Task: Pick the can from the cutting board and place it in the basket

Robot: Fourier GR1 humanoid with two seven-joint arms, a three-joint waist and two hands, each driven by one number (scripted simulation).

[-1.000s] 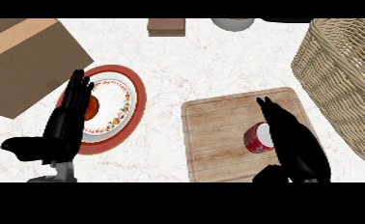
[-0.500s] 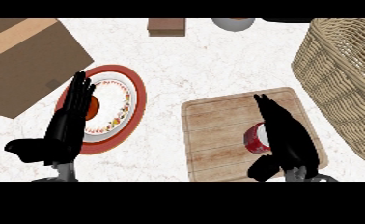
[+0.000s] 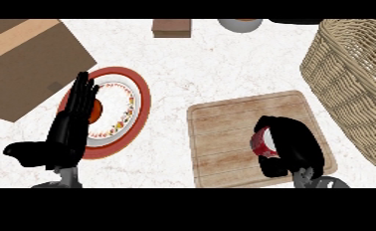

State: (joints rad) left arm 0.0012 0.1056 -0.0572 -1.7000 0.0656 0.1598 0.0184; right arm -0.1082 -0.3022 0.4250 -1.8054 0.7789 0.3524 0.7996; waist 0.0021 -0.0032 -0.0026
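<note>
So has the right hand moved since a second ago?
Yes. The right hand had straight fingers stretched up the cutting board; now they are curled round the can.

Can (image 3: 261, 141) on cutting board (image 3: 235, 130); basket (image 3: 345, 75) right of board; plate (image 3: 117, 110) left.

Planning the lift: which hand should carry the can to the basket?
Right. The right hand is curled round the can on the cutting board, next to the basket. The left hand rests open over the plate.
</note>
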